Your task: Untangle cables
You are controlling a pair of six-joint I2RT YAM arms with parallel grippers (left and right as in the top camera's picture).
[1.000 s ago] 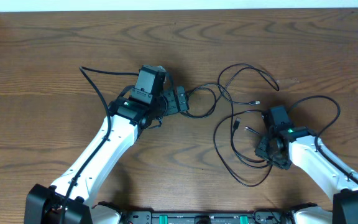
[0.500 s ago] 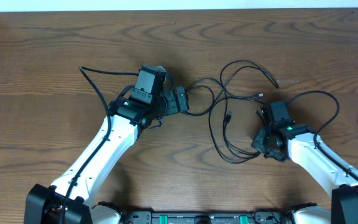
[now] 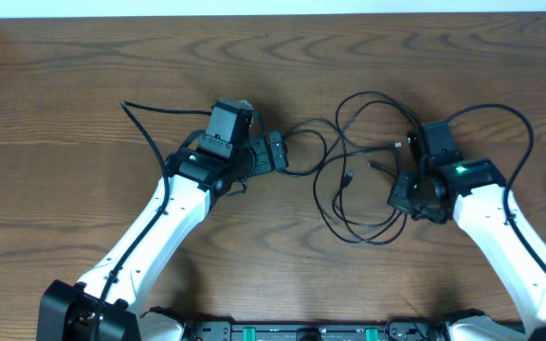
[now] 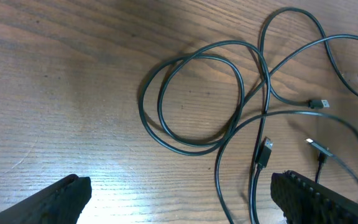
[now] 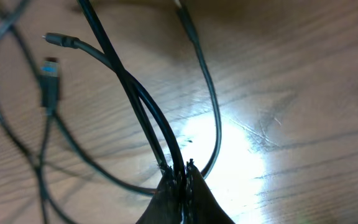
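Right tool (image 5: 182, 169) pinched onto thin black looping cables (image 5: 143, 106); slow outward draw advised, crossings to be watched; left tool (image 4: 179, 183) spread, nothing held.

So it's basically all one dark brown wooden table (image 3: 64, 85) with wavy grain and a few fine scratches, a thin white strip (image 3: 254, 8) running along its far edge, and a bright glare (image 5: 229, 134) of light bouncing off the wood up close.
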